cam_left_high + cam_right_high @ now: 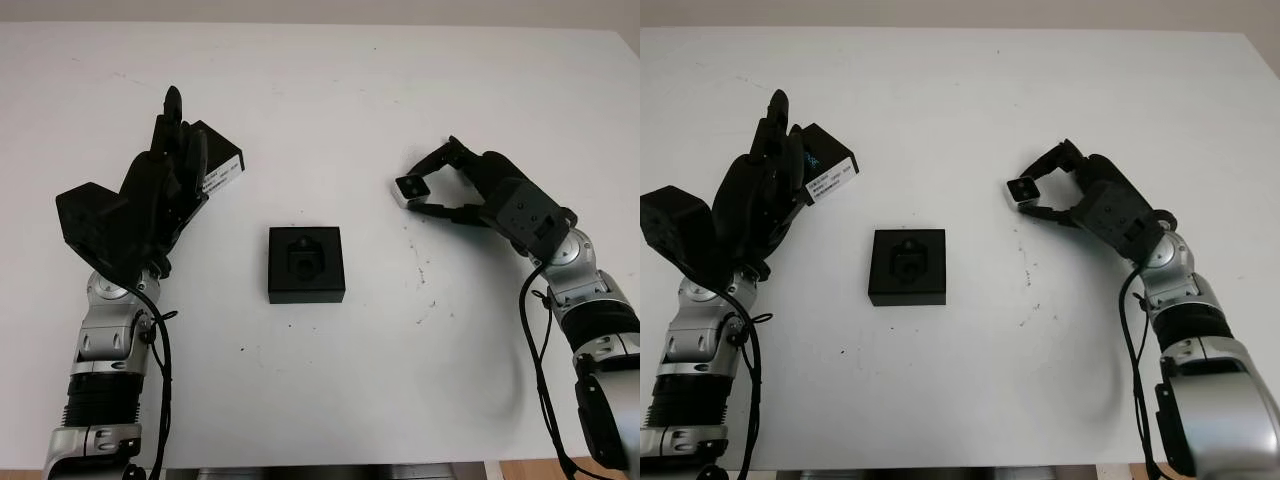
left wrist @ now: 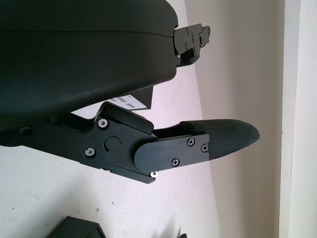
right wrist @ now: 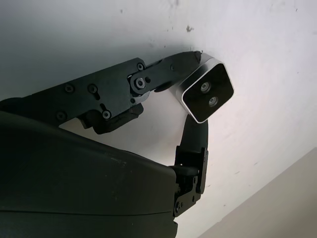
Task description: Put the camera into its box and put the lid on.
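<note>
Right wrist view: we see the right robot hand [image 3: 195,106] pinching the small silver camera [image 3: 207,92] between fingertips, above the white worktop [image 1: 330,90], well right of the box.
Box: one black box [image 1: 306,265], uncovered, foam recess facing up, at the worktop's centre.
Lid: one black lid [image 1: 215,160] with a white label, far left, partly under the left robot hand [image 1: 165,185]; whether that hand grips it we cannot tell.
Risk: we judge the fingertip pinch shallow; the camera could twist or drop in transit.
Risk, seating: a tilted camera may miss the recess, stopping the lid closing.
Count: one camera, one box, one lid, two hands.
</note>
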`<state>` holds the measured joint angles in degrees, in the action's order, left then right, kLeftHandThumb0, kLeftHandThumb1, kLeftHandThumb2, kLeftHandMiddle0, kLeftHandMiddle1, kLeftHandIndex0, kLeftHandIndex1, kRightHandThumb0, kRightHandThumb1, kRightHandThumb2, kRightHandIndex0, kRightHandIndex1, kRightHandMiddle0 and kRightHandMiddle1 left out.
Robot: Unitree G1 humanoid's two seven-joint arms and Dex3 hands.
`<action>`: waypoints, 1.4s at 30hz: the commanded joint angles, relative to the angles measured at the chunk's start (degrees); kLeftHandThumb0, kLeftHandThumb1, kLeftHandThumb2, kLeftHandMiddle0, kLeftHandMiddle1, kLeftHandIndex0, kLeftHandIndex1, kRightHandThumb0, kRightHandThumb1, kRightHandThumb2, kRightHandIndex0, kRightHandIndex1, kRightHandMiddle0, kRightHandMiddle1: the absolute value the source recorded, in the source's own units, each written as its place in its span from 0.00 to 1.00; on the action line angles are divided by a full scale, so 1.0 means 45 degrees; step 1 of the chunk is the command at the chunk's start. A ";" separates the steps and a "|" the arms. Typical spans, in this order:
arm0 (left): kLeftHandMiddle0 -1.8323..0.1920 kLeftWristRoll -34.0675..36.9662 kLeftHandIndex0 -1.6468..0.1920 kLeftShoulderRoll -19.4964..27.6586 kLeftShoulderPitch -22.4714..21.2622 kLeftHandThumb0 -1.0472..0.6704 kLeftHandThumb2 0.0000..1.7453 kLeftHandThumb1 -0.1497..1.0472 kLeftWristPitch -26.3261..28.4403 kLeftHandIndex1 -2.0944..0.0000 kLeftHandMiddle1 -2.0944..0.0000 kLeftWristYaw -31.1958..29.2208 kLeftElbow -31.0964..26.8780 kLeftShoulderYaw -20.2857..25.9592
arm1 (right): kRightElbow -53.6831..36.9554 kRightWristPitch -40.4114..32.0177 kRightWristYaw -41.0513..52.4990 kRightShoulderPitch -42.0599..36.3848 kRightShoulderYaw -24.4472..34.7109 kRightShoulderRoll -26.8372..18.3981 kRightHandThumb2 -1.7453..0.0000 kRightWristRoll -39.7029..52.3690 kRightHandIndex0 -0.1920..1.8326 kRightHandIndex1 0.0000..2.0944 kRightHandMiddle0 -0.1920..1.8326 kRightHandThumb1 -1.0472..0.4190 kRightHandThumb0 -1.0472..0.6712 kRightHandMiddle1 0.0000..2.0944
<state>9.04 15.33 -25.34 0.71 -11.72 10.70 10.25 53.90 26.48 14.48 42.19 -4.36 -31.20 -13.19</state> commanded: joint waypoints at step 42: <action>1.00 -0.0185 1.00 0.0001 0.0104 0.19 0.27 1.00 0.0413 1.00 1.00 0.0043 -0.0353 -0.0123 | -0.7603 -0.1918 0.0141 -0.5051 0.1213 0.1971 0.97 0.2679 0.20 0.02 0.25 0.04 0.31 0.72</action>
<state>8.80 14.78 -25.29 3.24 -11.27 8.82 10.06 20.69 17.86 14.92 20.43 0.59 -22.95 -1.64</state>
